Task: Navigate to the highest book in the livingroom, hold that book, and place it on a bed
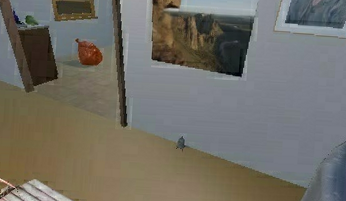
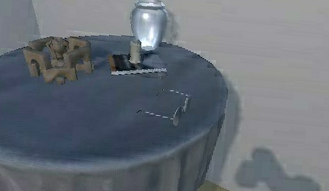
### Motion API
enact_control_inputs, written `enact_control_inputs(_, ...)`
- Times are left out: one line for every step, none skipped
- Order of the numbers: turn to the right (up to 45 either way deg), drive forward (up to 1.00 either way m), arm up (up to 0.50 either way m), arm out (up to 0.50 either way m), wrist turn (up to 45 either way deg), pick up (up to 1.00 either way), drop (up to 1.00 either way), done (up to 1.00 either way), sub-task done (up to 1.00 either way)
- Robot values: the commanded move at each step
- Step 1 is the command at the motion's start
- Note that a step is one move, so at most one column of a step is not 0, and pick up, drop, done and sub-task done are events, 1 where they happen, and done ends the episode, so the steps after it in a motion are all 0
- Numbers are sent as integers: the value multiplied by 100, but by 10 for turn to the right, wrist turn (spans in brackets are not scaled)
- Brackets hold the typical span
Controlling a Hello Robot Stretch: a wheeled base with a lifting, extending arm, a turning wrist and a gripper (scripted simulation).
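No words or numbers could be read anywhere. The cliff picture [image 1: 202, 30] on the wall [image 1: 281, 105] had none, and the flat thing [image 2: 137, 66] on the round table [image 2: 30, 111] was too small to tell.

I see the round table [image 2: 60, 114] draped in smooth, matt blue-grey cloth. The vase [image 2: 147, 22] on it looks like glossy metal, and the brown carved piece [image 2: 59, 56] like rough wood

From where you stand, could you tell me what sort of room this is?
Probably a living room: a framed cliff landscape hangs on the wall, and a round cloth-covered table carries a silver vase and a wooden ornament.
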Motion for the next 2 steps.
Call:
enact_control_inputs(0,0,50,0,0,0,0,0,0)
enact_control_inputs(0,0,38,0,0,0,0,0,0)
